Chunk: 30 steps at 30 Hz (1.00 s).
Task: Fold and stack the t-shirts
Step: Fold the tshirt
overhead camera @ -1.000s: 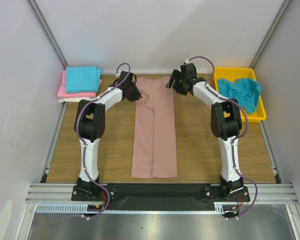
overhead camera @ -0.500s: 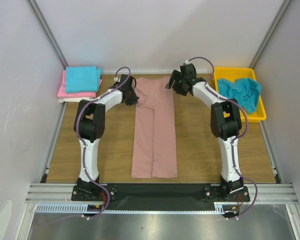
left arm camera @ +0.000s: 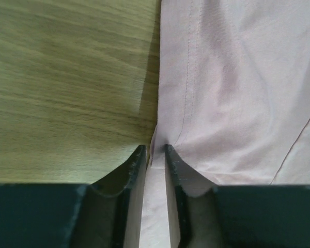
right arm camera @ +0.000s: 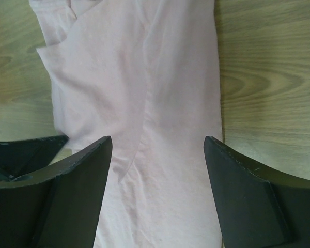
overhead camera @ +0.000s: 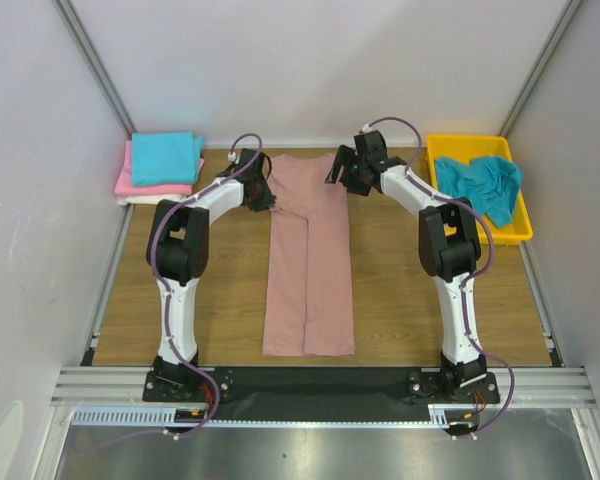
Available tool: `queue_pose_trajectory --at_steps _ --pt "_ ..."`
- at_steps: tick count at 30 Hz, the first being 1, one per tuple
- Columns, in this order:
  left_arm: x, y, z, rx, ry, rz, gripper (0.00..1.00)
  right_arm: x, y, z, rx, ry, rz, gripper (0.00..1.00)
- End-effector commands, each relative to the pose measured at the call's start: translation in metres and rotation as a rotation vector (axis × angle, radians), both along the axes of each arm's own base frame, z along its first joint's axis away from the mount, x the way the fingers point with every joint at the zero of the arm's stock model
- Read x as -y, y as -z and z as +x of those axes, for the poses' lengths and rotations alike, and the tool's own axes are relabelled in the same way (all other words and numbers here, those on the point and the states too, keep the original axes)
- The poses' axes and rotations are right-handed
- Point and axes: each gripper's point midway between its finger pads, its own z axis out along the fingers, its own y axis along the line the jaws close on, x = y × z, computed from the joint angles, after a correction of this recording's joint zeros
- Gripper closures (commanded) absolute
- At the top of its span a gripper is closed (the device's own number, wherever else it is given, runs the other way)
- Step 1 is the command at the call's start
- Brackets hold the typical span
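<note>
Setting: a wooden table [overhead camera: 400,300], enclosed by plain white walls [overhead camera: 310,60] on three sides.

Item 1. A dusty-pink t-shirt [overhead camera: 308,265], laid flat along the middle of the table. It is folded lengthwise into a long narrow strip that runs from the near edge to the far end, with both side panels turned in over the centre.

Item 2. A stack of folded shirts at the far left corner. A teal t-shirt [overhead camera: 166,158] is set on top, a bright pink t-shirt [overhead camera: 130,182] is seen beneath it, and a white t-shirt [overhead camera: 140,199] shows only as a thin edge at the bottom.

Item 3. A yellow tray [overhead camera: 520,235] at the far right. A second, crumpled teal t-shirt [overhead camera: 485,185] is heaped in it.

Item 4. The left gripper [overhead camera: 263,195], placed at the far left edge of the strip. Its fingers [left arm camera: 137,170] are drawn to a narrow slot, and a puckered fold of the pink hem lies loose below them at the border of cloth and wood.

Item 5. The right gripper [overhead camera: 342,172], held over the far right part of the same shirt. Its jaws are spread wide with nothing gripped, and the folded pink cloth is seen lying flat below the gap. The fingertips do not touch the cloth.
</note>
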Motion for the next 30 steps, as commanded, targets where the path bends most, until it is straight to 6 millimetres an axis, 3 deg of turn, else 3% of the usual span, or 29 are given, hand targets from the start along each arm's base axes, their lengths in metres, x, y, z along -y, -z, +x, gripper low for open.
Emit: queue_pose_trajectory --at_steps 1,4,6,9,10,11,12,13,15,16,17,19,20,21,22,24,26,27,29,30 --pt "-0.011 -0.078 0.018 0.176 0.036 0.053 0.69 -0.010 -0.017 -0.017 0.008 -0.078 -0.030 0.22" --pt "-0.020 -0.105 0.014 0.222 0.051 0.101 0.52 -0.015 -0.016 -0.034 -0.005 -0.121 -0.056 0.22" --pt "-0.024 -0.113 0.007 0.227 0.065 0.126 0.43 -0.018 -0.014 -0.046 -0.020 -0.145 -0.059 0.24" --pt "-0.029 -0.126 -0.010 0.228 0.083 0.134 0.33 -0.023 -0.014 -0.065 -0.047 -0.172 -0.070 0.26" --pt "-0.030 -0.127 -0.017 0.221 0.087 0.129 0.32 -0.021 -0.003 -0.078 -0.084 -0.180 -0.084 0.26" --pt "-0.029 -0.127 -0.032 0.210 0.106 0.117 0.31 -0.019 -0.004 -0.085 -0.092 -0.182 -0.087 0.26" --pt "-0.030 -0.125 -0.042 0.193 0.110 0.107 0.29 -0.017 -0.018 -0.092 -0.074 -0.181 -0.079 0.25" --pt "-0.028 -0.122 -0.053 0.180 0.120 0.094 0.28 -0.010 -0.005 -0.110 -0.119 -0.179 -0.087 0.24" --pt "-0.027 -0.113 -0.087 0.142 0.133 0.054 0.26 -0.004 -0.007 -0.127 -0.129 -0.174 -0.078 0.22" --pt "-0.025 -0.110 -0.100 0.130 0.141 0.040 0.26 -0.002 -0.026 -0.136 -0.098 -0.176 -0.058 0.20" --pt "-0.026 -0.101 -0.123 0.101 0.136 0.022 0.25 0.004 -0.010 -0.155 -0.150 -0.170 -0.062 0.19" --pt "-0.021 -0.094 -0.149 0.075 0.153 0.000 0.24 0.006 -0.023 -0.177 -0.154 -0.184 -0.026 0.16" --pt "-0.019 -0.090 -0.171 0.054 0.161 -0.031 0.23 0.011 -0.008 -0.200 -0.210 -0.188 -0.031 0.16" --pt "-0.016 -0.088 -0.182 0.045 0.170 -0.046 0.23 0.011 -0.006 -0.213 -0.224 -0.198 -0.028 0.15" --pt "-0.012 -0.073 -0.202 0.005 0.188 -0.049 0.22 0.012 -0.014 -0.225 -0.214 -0.206 -0.015 0.15" --pt "-0.006 -0.079 -0.223 0.009 0.191 -0.099 0.21 0.017 0.005 -0.260 -0.284 -0.217 -0.020 0.14" --pt "-0.003 -0.066 -0.250 -0.034 0.195 -0.125 0.21 0.019 -0.002 -0.281 -0.290 -0.219 0.009 0.14" --pt "0.001 -0.072 -0.261 -0.016 0.210 -0.146 0.20 0.024 0.011 -0.302 -0.343 -0.215 0.020 0.14" --pt "-0.001 -0.057 -0.284 -0.063 0.199 -0.164 0.20 0.027 0.004 -0.320 -0.334 -0.214 0.052 0.15" --pt "-0.001 -0.055 -0.292 -0.068 0.198 -0.176 0.20 0.032 0.012 -0.334 -0.365 -0.198 0.055 0.15"
